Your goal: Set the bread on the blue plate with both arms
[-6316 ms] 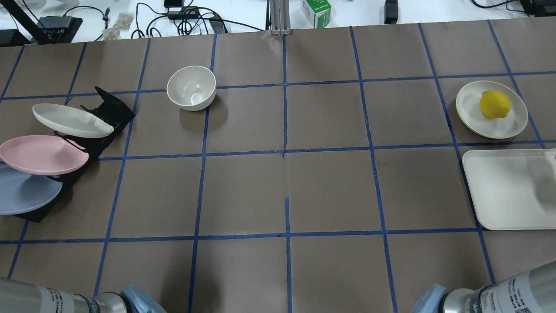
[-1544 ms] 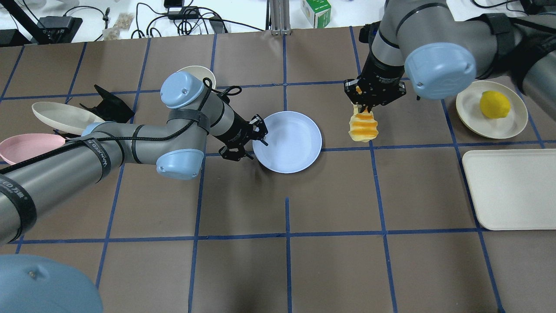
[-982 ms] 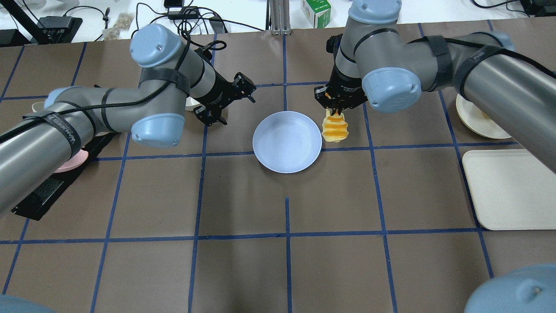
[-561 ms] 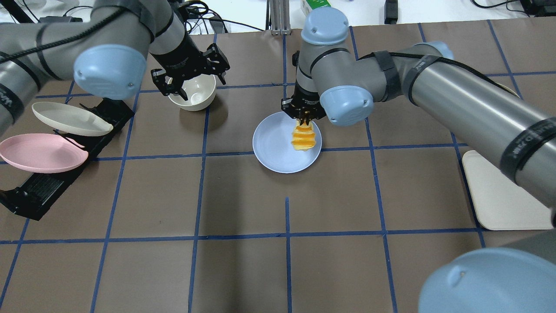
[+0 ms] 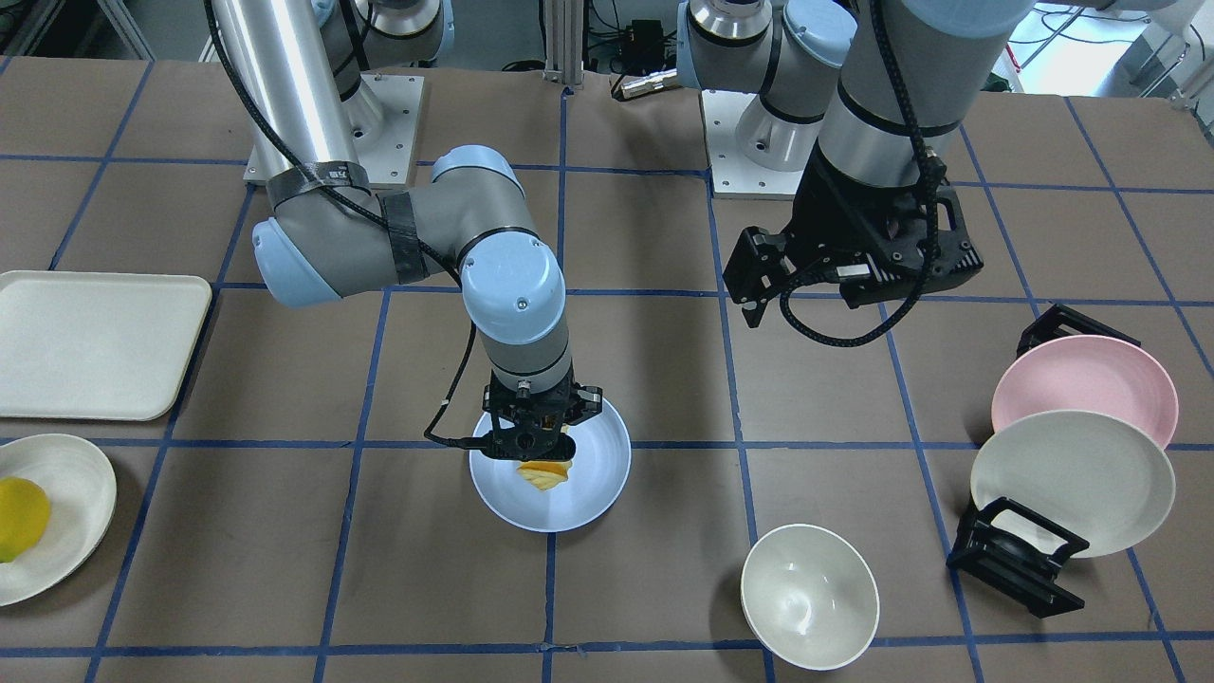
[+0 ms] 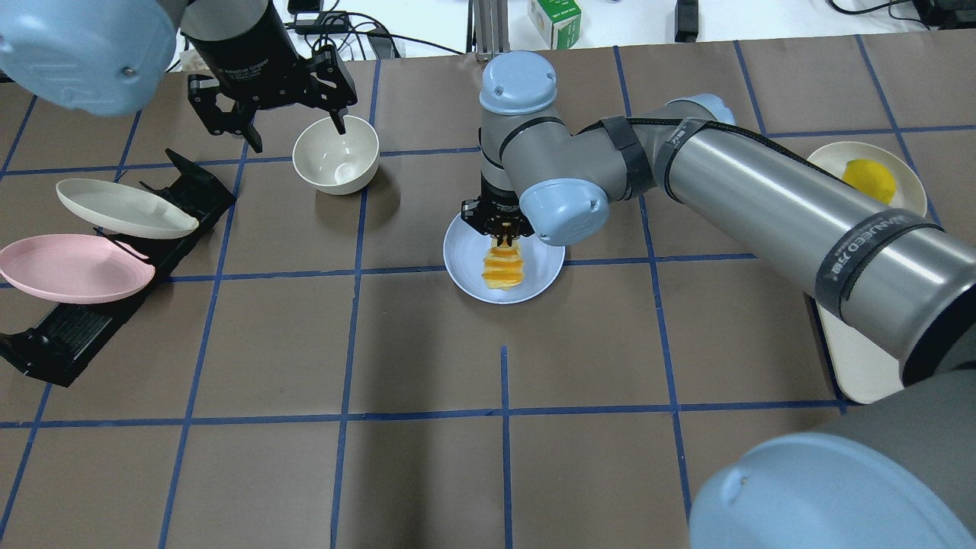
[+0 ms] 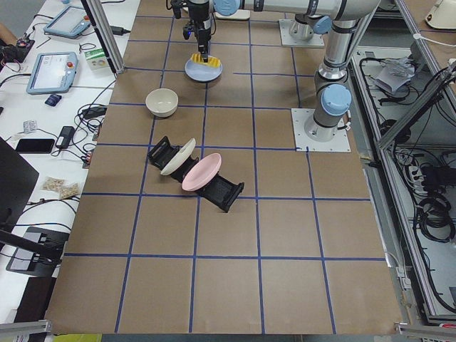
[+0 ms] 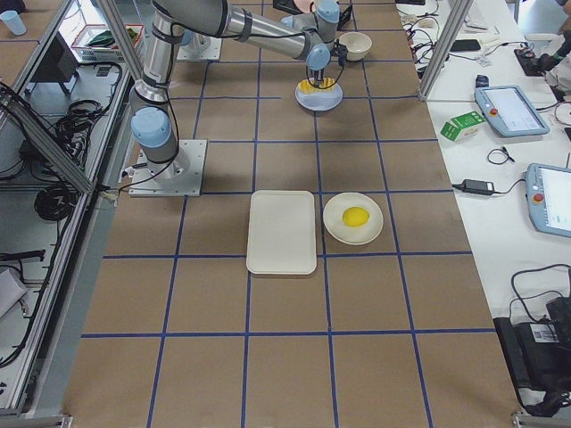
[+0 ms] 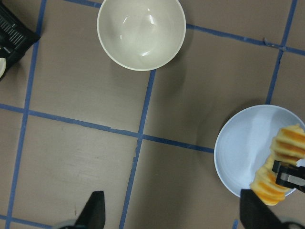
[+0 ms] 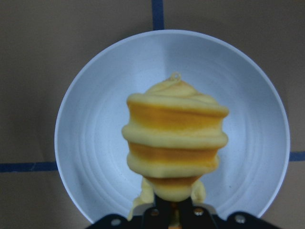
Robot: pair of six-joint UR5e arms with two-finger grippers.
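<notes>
The blue plate (image 6: 465,263) lies on the table near the middle. My right gripper (image 6: 501,232) is shut on one end of the bread (image 6: 504,267), an orange-yellow ridged loaf that hangs down over the plate; I cannot tell if it touches it. The right wrist view shows the bread (image 10: 176,138) centred over the plate (image 10: 90,143). The front view shows the same (image 5: 542,472). My left gripper (image 6: 296,131) is open and empty, held high beside the cream bowl (image 6: 335,156). Its fingers (image 9: 95,212) stand wide apart in the left wrist view, with the plate (image 9: 238,152) to the right.
A black dish rack (image 6: 69,335) at the left holds a pink plate (image 6: 72,268) and a cream plate (image 6: 126,210). A cream tray (image 5: 95,341) and a cream plate (image 5: 71,489) with a yellow lemon (image 6: 868,181) sit on the right side.
The left gripper let go of the blue plate and moved away to the far left by the bowl. The right gripper carried the bread leftward to over the plate.
</notes>
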